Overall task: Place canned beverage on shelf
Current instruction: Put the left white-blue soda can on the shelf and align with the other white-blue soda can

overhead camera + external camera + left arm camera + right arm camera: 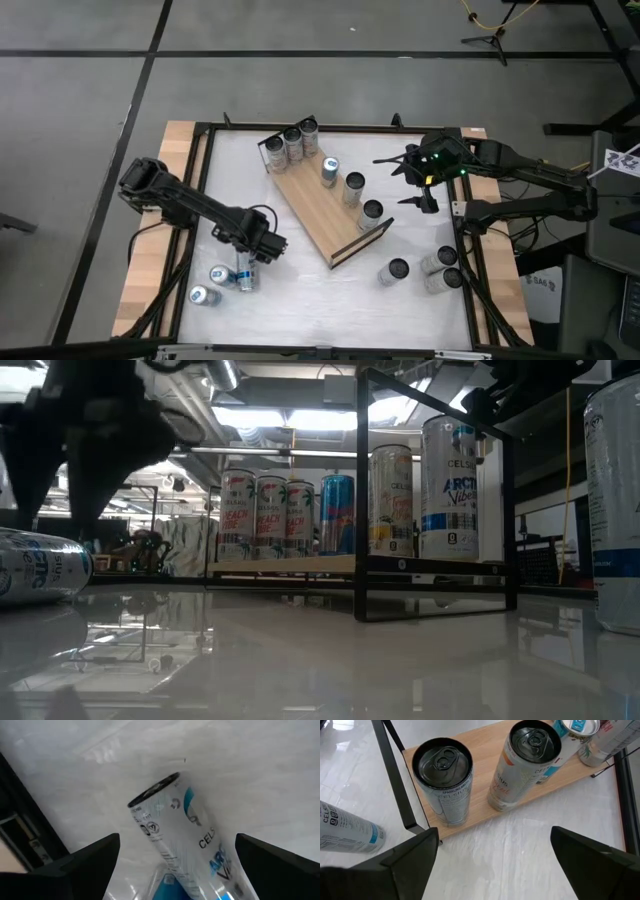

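Observation:
A white canned beverage (175, 835) lies on its side on the white table, near the left front; in the high view it is the can (245, 277) just below my left gripper (260, 247). My left gripper (177, 840) points down over it, open, one finger on either side and apart from it. The shelf (318, 205), a wooden board with black wire ends, lies slantwise mid-table and carries several upright cans (293, 143). My right gripper (410, 172) hangs open above the shelf's right side, holding nothing (494, 832).
Two more cans (220, 272) (200, 295) stand beside the one under my left gripper. Three cans (395, 270) (440, 260) (440, 281) stand at the front right. A black frame (205, 160) rims the table. The board has bare wood (320, 225) along its near side.

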Controlling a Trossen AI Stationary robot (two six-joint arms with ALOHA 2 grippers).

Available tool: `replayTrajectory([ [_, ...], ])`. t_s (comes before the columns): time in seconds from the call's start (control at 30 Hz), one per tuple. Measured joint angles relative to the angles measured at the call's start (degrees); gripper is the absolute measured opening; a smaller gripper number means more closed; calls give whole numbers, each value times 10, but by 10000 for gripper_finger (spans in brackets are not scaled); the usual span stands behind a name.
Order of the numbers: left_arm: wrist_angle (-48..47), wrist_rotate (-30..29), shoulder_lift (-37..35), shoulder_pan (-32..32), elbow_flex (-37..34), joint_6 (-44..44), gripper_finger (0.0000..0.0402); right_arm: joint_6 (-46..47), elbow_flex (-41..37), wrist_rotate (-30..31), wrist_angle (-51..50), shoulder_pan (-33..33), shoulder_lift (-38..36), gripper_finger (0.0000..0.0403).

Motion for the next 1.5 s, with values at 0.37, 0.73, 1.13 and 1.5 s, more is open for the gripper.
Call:
replayTrajectory([
  [0.37, 18, -47, 0, 0, -30, 5, 389, 0, 0, 0, 0, 0, 0, 379],
  [0.73, 18, -40, 0, -3, -30, 5, 389, 0, 0, 0, 0, 0, 0, 379],
  [1.13, 21, -40, 0, -3, -30, -69, 389, 0, 0, 0, 0, 0, 0, 379],
  [1.5, 104, -26, 1, -2, -102, -104, 389, 0, 0, 0, 0, 0, 0, 379],
])
